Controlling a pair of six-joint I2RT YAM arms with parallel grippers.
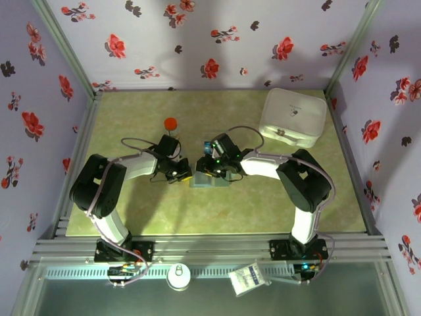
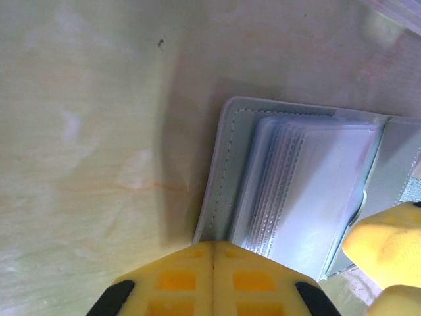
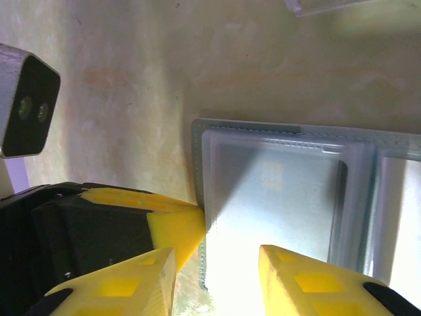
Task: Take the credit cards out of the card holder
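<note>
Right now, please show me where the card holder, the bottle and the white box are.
card holder (image 3: 283, 191): right wrist view, on its clear top sleeve.
bottle (image 1: 170, 123): top view, on its orange cap.
white box (image 1: 293, 117): top view, on the middle of its lid.

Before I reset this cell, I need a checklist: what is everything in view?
card holder: one, grey-blue, open at table centre, clear sleeves showing
bottle: one, orange cap, left of centre, beyond the holder
lidded container: one, white, far right corner
table: one, pale green
walls: three, lilac with red flowers
round object: one, white, near rail
tag: one, white, near rail
left claw: yellow, shut, at holder's edge
right claw: yellow, open, over the sleeves
</note>
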